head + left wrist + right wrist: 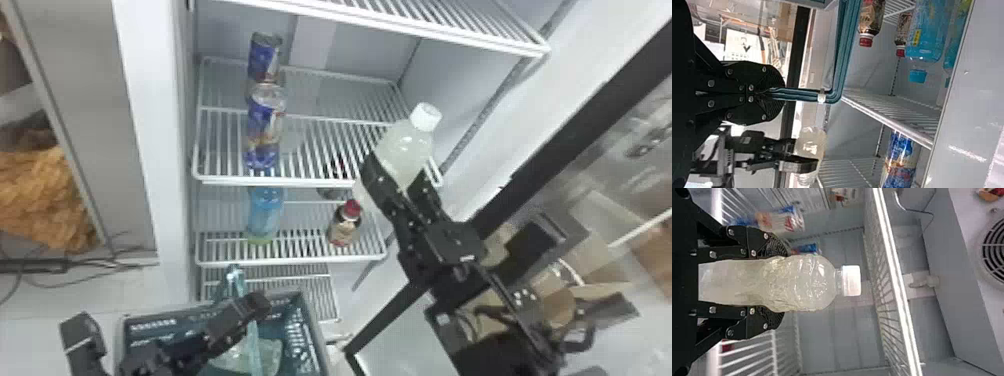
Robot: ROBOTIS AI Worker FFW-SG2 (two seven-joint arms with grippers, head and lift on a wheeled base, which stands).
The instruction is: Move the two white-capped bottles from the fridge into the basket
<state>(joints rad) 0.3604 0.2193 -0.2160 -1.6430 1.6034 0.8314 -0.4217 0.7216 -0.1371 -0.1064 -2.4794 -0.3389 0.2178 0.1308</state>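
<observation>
Jaws of my right gripper [397, 172] clasp a white-capped bottle [406, 147], two o'clock in the head view; my left gripper [257, 302] pinches the handle [803, 95] of the basket [301, 337], seven o'clock.

Dark cables [40, 265] lie on pale floor [50, 325] below a grey panel [90, 100].
</observation>
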